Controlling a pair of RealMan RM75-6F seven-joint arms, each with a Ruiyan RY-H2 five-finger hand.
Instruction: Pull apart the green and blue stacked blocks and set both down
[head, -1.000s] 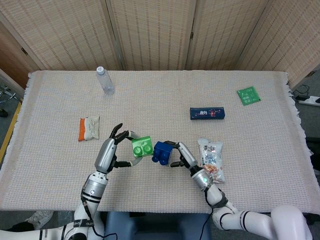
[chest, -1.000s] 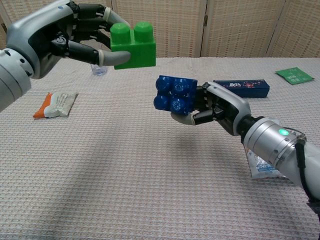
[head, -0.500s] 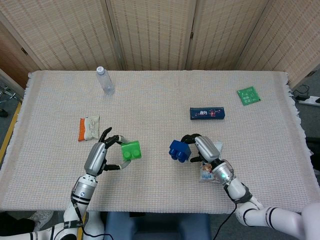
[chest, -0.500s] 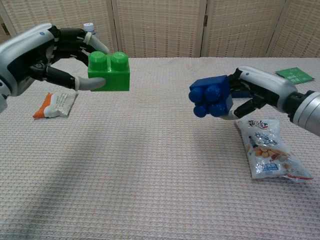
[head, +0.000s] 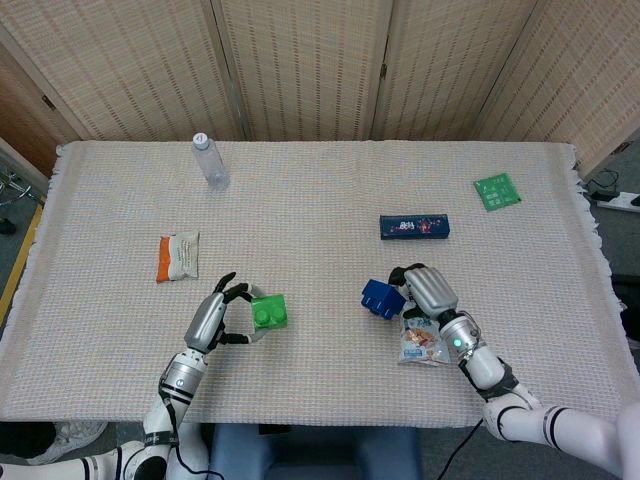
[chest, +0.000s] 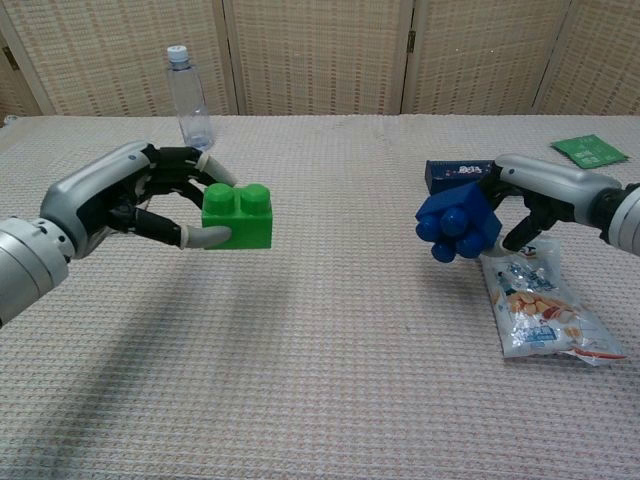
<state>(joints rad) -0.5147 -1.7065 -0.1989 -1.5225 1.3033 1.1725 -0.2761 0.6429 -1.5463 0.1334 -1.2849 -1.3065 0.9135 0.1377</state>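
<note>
Woven cloth (head: 320, 180) covers the table, slatted screens (head: 300, 60) behind.
My left hand (head: 212, 320) grips the green block (head: 268, 312) left of centre; my right hand (head: 425, 292) grips the blue block (head: 381, 297), tilted, beside the snack bag (head: 420, 340). Bare cloth lies between them.

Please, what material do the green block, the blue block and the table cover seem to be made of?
Green block: likely hard moulded plastic, smooth with a slight sheen, round studs on top.
Blue block: probably the same plastic, glossy on its rounded studs.
Table cover: seems a woven textile, matte beige, with a visible waffle-like weave; the fibre cannot be told.
</note>
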